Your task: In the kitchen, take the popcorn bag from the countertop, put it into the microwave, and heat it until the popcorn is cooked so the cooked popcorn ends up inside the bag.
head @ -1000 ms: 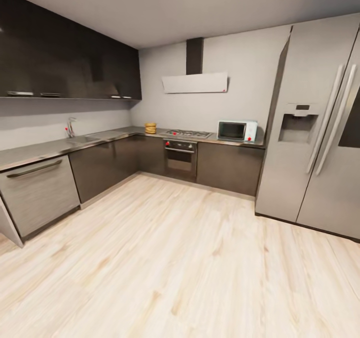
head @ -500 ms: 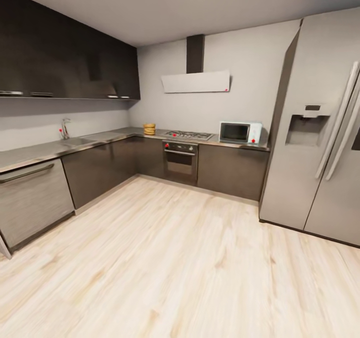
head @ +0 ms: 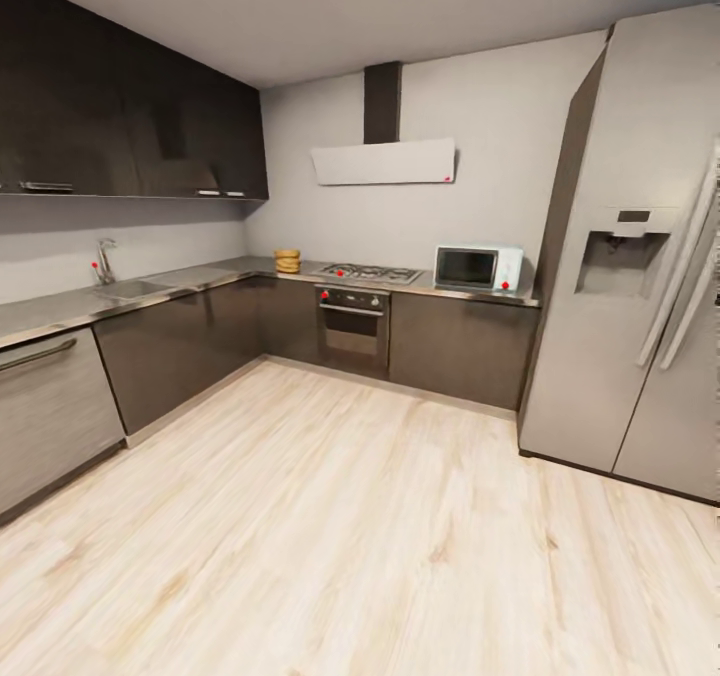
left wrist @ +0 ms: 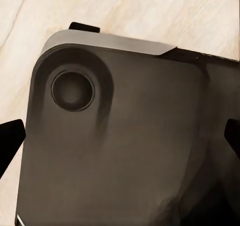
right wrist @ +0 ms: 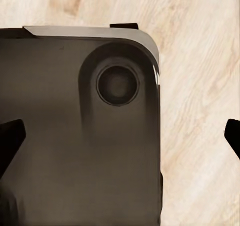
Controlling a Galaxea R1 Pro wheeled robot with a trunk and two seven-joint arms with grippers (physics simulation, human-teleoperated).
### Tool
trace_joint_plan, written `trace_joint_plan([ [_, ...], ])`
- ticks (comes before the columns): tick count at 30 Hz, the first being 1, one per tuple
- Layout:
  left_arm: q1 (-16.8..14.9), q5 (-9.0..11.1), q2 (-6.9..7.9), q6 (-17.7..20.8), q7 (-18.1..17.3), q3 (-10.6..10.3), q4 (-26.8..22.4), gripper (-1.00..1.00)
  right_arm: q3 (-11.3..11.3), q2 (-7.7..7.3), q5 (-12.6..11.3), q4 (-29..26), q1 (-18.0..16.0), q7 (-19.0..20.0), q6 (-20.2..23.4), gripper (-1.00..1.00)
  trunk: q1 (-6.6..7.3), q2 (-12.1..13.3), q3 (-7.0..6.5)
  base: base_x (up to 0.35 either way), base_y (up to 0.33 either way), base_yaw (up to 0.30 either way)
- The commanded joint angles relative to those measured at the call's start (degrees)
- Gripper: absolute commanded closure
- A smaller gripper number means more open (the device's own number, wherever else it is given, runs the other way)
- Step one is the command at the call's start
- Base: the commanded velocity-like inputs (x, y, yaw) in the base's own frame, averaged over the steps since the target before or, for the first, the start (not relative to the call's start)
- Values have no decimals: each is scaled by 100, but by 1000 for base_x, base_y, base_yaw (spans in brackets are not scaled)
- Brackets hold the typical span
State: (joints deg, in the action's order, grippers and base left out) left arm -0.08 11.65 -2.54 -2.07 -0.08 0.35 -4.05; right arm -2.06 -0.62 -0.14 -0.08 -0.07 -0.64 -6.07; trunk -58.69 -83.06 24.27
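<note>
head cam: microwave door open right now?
No, the microwave sits on the countertop with its dark glass door flush against the front, shut.

The fridge (head: 640,256) is cut off by the right edge of the head view, and the dark upper cabinets (head: 100,106) by the left edge. The popcorn bag (head: 287,260) is seen too small for its folds to be made out. The 2 knobs of the microwave (head: 478,268) are blurred. In each wrist view, the fingertips (left wrist: 10,141) (right wrist: 10,141) are cropped at the edges.
</note>
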Motion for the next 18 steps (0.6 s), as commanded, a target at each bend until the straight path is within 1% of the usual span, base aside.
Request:
trace_joint_plan([
  [1,-1,34,-1,-24,-1,0,-1,-100,-20,1,-5,-1,-1,-6,-17,-100,-3,-2,5,322,0,-232],
  [3,-1,38,-1,-39,-1,5,-5,-100,-22,1,-10,-1,-2,-6,-17,-100,-3,-2,5,278,0,-239],
  [5,-1,45,-1,-46,-1,8,-7,-100,-22,1,-12,-1,-2,-6,-17,-100,-3,-2,5,91,0,-242],
  [18,-1,79,7,-53,-1,31,-8,-100,-22,1,-10,-1,-2,-6,-17,-100,-3,-2,5,7,0,-243],
])
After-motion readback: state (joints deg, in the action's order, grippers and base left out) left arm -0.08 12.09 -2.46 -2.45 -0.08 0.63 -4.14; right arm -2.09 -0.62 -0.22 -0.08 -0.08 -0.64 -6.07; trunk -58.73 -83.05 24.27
